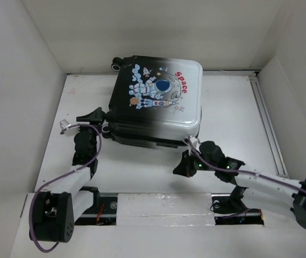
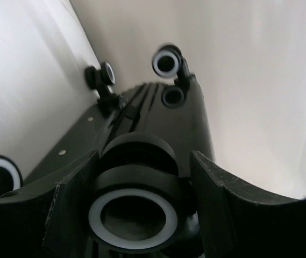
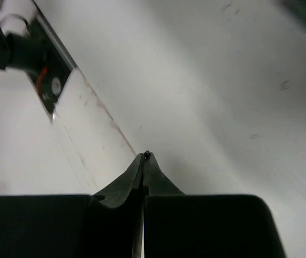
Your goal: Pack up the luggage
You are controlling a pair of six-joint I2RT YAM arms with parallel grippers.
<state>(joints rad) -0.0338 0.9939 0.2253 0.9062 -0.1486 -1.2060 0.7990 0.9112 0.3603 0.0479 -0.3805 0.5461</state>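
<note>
Plainly the left pincer (image 2: 143, 161) is there for a hold. Its fingers (image 2: 217, 204) stand partly spread on either side of a caster wheel (image 2: 134, 215) at the corner of the luggage (image 1: 158, 99). The wheel fills the gap between them, so I take the pincer to be clasped on it. My guess is that the wheel serves as a firm knob to steady or swing the case by. Beyond the pincer, the black underside runs away to two more wheels (image 2: 166, 62), and a fourth peeps in low at its left.

The luggage lies flat on the bench (image 1: 142, 177) ahead of both pincers, with its shell closed and the astronaut print facing up.

The right pincer (image 3: 144, 157) is closed on nothing, its tips meeting in a thin seam. It hangs just over bare bench, near the case's front edge but apart from it as far as I can tell. That looks like a waiting pose while the other arm does the holding. Behind it runs the taped rail (image 1: 163, 207) at the bench's near edge.

Much is kept from me:
- **Inside the case:** with the shell shut, I cannot see whether anything is packed.
- **Zip and handle:** neither shows.
- **Right wrist view:** it catches only a blurred dark bit of the luggage.
- **Farthest wheel:** it is blurred.
</note>
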